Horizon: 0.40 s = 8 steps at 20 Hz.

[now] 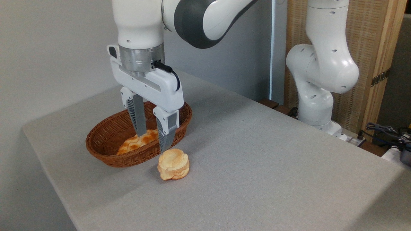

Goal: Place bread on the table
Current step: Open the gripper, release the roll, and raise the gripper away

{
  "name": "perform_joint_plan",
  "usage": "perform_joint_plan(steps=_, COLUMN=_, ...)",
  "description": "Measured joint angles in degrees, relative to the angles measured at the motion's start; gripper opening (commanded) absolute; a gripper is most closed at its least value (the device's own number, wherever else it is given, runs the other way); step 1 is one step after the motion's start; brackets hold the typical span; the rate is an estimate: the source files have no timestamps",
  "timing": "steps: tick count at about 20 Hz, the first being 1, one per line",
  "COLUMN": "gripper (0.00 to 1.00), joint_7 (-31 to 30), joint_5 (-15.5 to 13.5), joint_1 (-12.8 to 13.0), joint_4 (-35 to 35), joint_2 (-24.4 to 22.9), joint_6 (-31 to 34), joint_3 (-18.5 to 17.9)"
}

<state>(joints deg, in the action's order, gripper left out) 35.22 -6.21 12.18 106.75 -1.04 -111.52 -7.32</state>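
Note:
The bread (173, 164), a pale cream-golden layered roll, lies on the grey table (257, 160) just in front of the wicker basket. My gripper (151, 141) hangs just above and behind the roll, fingers pointing down and spread apart, open with nothing between them. The right fingertip (164, 146) ends close above the roll's top edge; I cannot tell whether it touches it.
A brown oval wicker basket (106, 149) stands at the left of the table and holds a flatter, darker toasted bread (136, 142). The arm's white base (316, 106) rises at the table's far right edge. Cables and a wooden panel lie beyond it.

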Motion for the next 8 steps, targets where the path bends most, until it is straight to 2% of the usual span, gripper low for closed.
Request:
perform_joint_plan(steps=4, gripper=1.00, joint_7=3.9, joint_5=0.3, joint_1=0.0, joint_4=0.0, joint_2=0.0, joint_6=0.4, joint_3=-0.6)
perform_joint_plan(steps=8, gripper=1.00, joint_7=6.4, joint_5=2.5, joint_1=0.0, joint_4=0.0, joint_2=0.1, joint_6=0.4, joint_3=-1.2)
